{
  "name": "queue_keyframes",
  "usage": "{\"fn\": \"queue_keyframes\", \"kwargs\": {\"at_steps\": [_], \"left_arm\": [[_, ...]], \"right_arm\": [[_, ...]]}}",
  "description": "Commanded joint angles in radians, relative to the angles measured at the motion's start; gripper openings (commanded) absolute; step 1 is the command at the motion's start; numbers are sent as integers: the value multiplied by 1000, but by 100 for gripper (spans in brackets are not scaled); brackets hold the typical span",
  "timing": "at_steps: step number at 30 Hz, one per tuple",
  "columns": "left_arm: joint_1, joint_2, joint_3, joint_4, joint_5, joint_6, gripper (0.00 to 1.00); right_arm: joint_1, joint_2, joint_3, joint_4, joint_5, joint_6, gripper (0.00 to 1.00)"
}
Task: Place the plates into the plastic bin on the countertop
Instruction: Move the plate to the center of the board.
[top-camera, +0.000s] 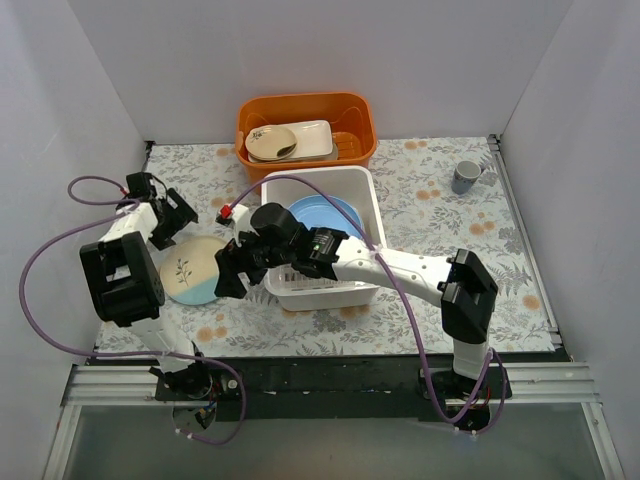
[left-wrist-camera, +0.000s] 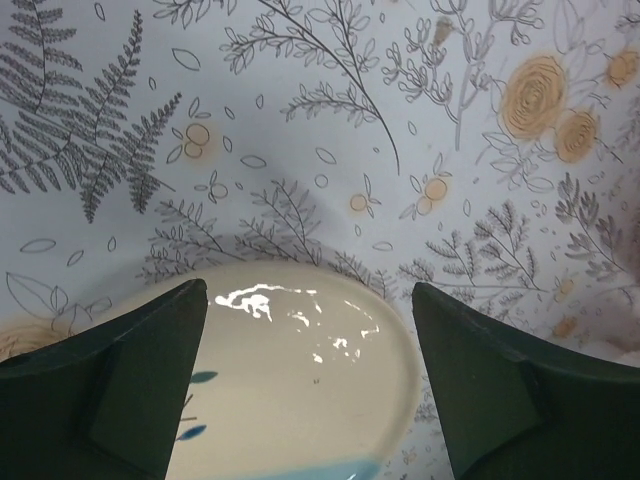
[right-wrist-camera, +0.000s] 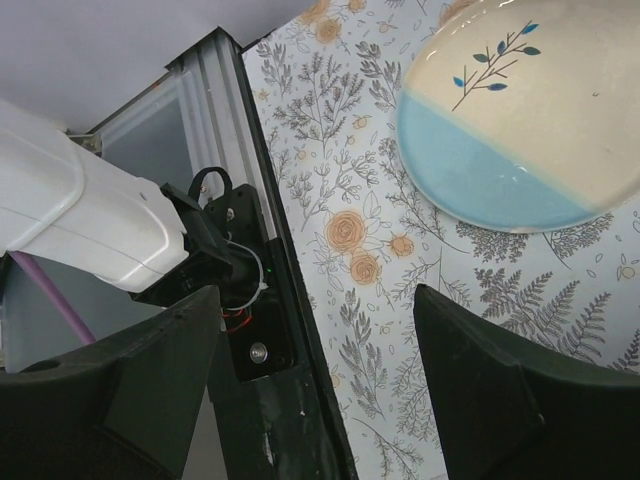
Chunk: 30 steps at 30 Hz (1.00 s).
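Note:
A cream plate with a leaf sprig and a light blue segment (top-camera: 195, 268) lies flat on the countertop (top-camera: 425, 215), left of the white plastic bin (top-camera: 366, 185). A light blue plate (top-camera: 326, 215) lies inside the bin. My left gripper (top-camera: 182, 218) hovers open over the cream plate's far edge; in the left wrist view the plate (left-wrist-camera: 300, 380) shows between the spread fingers (left-wrist-camera: 150, 370) of the gripper (left-wrist-camera: 310, 295). My right gripper (top-camera: 228, 272) is open beside the bin's left wall, near the plate's right rim. In the right wrist view it (right-wrist-camera: 318, 296) is empty, with the plate (right-wrist-camera: 520, 120) ahead.
An orange tub (top-camera: 305, 108) at the back holds a beige plate with a dark patch, and a white tray. A grey mug (top-camera: 465, 177) stands at the back right. The black front rail (right-wrist-camera: 290, 330) and the left arm's base show at the left side of the right wrist view.

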<state>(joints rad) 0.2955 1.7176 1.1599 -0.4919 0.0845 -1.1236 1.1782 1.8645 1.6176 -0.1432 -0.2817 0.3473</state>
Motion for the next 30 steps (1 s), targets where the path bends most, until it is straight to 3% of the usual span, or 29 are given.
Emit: {"fn": "queue_keyframes", "kwargs": {"at_steps": [1,7,13,20,30], "left_arm": [[4,66,73,13,-37,15,82],[2,128,66,-13,27,50,80],[-38,65,-3,-56,32,87,80],[-139,23,-58,-123,29,116,80],[-170,-30,-132,-123,52,111,81]], "right_arm": [[-3,-39,18,25,19,-14,85],[-3,-47,1,22,27,-13,85],[-3,-54,-54,16,36,7,85],[0,-217,-372,177,45,100,84],[47,-533,-729,347,65,234,84]]}}
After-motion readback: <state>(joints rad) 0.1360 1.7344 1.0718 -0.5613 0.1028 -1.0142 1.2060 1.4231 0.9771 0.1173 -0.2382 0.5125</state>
